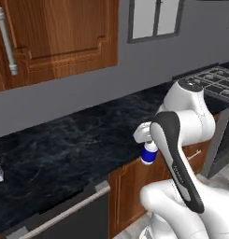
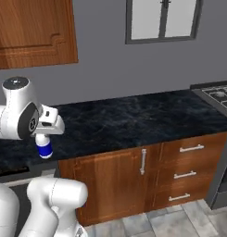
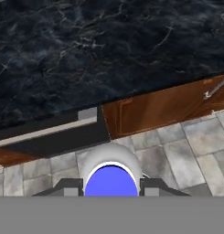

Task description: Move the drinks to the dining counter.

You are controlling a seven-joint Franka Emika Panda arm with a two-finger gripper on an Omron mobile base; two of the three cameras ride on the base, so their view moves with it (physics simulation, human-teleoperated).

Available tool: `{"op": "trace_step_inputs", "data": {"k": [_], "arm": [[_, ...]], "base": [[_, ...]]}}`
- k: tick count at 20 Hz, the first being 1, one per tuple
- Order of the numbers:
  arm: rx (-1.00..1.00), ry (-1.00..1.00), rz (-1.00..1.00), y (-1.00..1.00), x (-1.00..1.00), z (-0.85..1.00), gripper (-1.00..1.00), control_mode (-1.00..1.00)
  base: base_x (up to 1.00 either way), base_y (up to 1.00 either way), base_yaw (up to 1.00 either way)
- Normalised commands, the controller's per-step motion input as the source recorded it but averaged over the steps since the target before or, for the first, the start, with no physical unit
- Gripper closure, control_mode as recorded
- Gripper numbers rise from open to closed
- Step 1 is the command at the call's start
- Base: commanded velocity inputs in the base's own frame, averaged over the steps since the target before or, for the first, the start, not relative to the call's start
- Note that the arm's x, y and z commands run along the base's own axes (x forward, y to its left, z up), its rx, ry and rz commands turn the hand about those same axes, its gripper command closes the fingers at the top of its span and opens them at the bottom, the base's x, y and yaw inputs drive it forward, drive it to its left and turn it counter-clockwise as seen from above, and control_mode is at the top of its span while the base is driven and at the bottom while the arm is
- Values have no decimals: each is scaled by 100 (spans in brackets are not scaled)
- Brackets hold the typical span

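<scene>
Gripper [image 1: 148, 148] pinching the small white bottle with blue label [image 1: 148, 154], hanging off the black counter [image 1: 64, 149] edge above the floor, mid-carry I'd say; next comes hauling it to the dining counter.

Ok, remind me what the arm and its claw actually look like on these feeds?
The glossy white rounded arm has bulbous segments, with a long black strip down one link and round dark grey joint caps. The claw has a boxy white hand and two small dark grey finger tips. No cables show.
</scene>
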Motion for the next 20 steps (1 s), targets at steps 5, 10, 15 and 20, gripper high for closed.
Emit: {"op": "trace_step_inputs", "data": {"k": [5,10,15,20], "arm": [[0,0,0,0,0,0,100,100],[0,0,0,0,0,0,100,100],[0,0,0,0,0,0,100,100],[0,0,0,0,0,0,100,100]], "base": [[0,-4,-93],[0,0,-100],[0,0,-99],[0,0,-96]]}}
